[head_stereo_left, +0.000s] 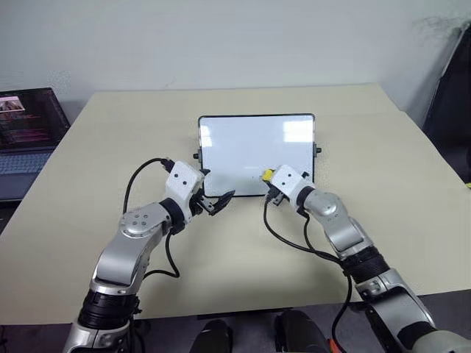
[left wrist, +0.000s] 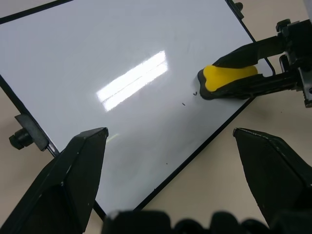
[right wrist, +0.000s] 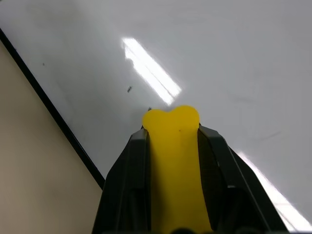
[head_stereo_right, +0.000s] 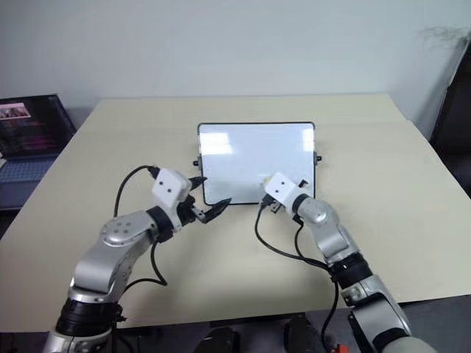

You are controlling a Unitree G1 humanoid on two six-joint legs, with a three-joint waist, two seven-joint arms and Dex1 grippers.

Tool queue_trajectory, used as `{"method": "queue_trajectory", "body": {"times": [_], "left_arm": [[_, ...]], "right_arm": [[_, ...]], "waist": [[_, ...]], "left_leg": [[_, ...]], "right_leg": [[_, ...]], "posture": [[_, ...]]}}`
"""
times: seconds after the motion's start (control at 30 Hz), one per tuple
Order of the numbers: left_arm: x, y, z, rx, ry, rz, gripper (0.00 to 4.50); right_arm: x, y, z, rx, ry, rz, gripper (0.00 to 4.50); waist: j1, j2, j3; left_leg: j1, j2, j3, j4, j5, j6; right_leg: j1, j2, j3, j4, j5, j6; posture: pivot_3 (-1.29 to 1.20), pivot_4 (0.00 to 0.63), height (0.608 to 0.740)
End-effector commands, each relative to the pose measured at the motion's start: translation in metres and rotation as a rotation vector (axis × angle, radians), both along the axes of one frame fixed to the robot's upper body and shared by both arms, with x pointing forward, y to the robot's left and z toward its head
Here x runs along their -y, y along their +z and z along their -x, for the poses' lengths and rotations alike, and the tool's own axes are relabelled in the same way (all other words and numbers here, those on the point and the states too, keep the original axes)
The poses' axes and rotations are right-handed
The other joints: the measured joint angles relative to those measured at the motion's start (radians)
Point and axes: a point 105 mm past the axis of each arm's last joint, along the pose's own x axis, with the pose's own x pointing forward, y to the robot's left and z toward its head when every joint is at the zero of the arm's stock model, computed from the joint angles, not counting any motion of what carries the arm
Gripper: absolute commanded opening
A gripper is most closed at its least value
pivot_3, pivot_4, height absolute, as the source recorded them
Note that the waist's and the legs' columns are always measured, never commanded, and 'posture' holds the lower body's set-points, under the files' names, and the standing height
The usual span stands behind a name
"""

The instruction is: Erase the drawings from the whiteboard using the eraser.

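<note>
The whiteboard [head_stereo_left: 250, 147] stands tilted up in the middle of the table, its glossy face white. My right gripper [head_stereo_left: 269, 180] is shut on the yellow eraser [right wrist: 173, 146], whose dark underside rests on the board near its front right corner. The eraser [left wrist: 229, 78] sticks out past the fingertips. Of the drawings, a few tiny dark specks [left wrist: 194, 92] remain beside the eraser. My left gripper [head_stereo_left: 218, 184] stands open at the board's front left edge with nothing between its fingers [left wrist: 83, 165].
The beige table [head_stereo_left: 110, 147] runs wide around the board. An open laptop [head_stereo_left: 26, 125] sits off its left side. A dark chair [head_stereo_left: 452, 110] stands at the far right. Black cables loop from both wrists over the tabletop.
</note>
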Motion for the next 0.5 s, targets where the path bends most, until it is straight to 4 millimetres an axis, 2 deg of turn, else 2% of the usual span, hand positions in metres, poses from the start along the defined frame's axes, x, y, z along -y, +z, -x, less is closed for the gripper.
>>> {"method": "queue_trajectory", "body": {"times": [0.03,0.2,0.5], "left_arm": [[-0.003,0.015,0.004,0.063,0.007,0.004,4.50],[-0.003,0.014,0.004,0.062,0.015,0.007,4.50],[-0.006,0.015,0.002,0.068,0.029,0.007,4.50]], "right_arm": [[-0.001,-0.014,-0.005,-0.046,-0.015,0.047,1.00],[-0.010,-0.012,-0.008,-0.037,0.007,0.046,1.00],[-0.037,-0.004,-0.010,-0.019,0.057,0.018,1.00]], "waist": [[-0.002,0.000,0.000],[-0.003,0.000,0.000],[-0.009,0.001,0.000]], "left_leg": [[0.000,0.001,0.000,0.000,0.000,0.000],[0.001,0.004,0.002,0.000,0.000,-0.001],[0.003,0.009,0.004,0.000,0.002,-0.003]], "right_leg": [[0.000,0.001,0.000,0.000,0.001,-0.001],[0.000,0.004,0.001,0.000,0.003,-0.003],[0.000,0.011,0.002,0.000,0.005,-0.006]], "posture": [[0.00,0.150,0.740],[0.00,0.150,0.740],[0.00,0.150,0.740]]}}
